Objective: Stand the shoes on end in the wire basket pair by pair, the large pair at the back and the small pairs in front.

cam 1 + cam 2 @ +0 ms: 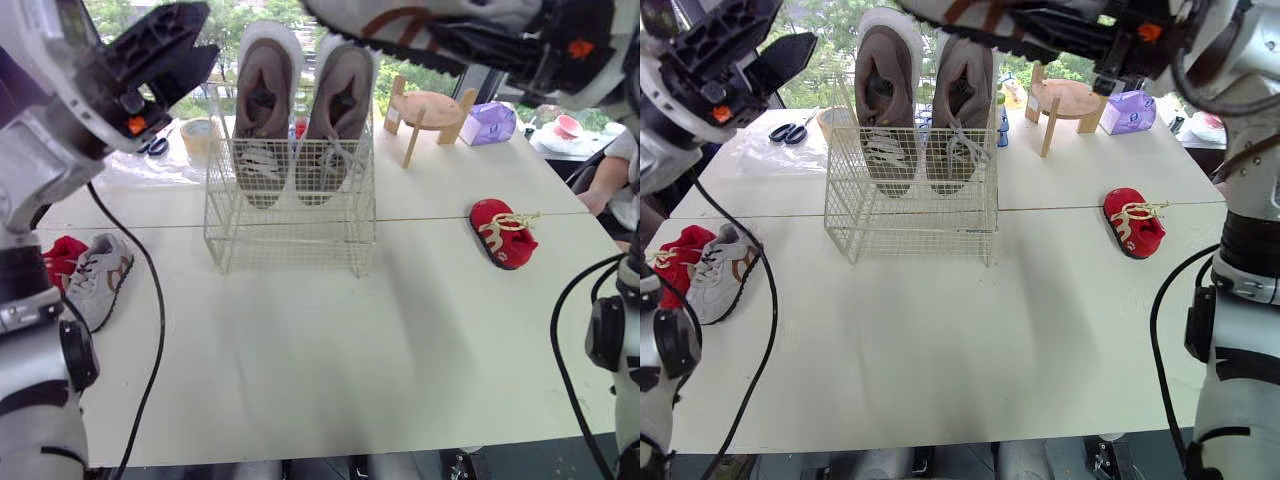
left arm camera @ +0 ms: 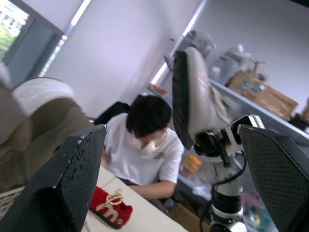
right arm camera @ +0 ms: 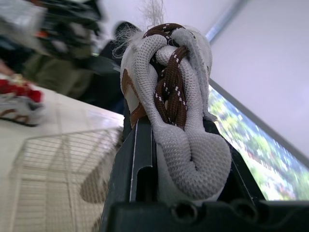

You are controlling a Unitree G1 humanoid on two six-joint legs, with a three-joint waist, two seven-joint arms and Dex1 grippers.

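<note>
A white wire basket (image 1: 290,215) stands at the middle back of the table. Two large brown shoes (image 1: 262,110) stand on end against its back wall. High above the basket, my right gripper (image 1: 478,45) is shut on a grey sneaker (image 3: 174,96) with brown laces, sole facing down. Its mate, another grey sneaker (image 1: 100,275), lies at the table's left edge beside a small red shoe (image 1: 62,255). A second red shoe (image 1: 502,232) lies on the right. My left gripper (image 1: 185,50) is raised at the upper left, open and empty.
Behind the basket are a wooden stand (image 1: 430,110), a purple tissue box (image 1: 488,122), a tape roll (image 1: 197,135) and scissors (image 1: 152,146). A person (image 2: 147,140) sits at the table's far right. Black cables hang along both arms.
</note>
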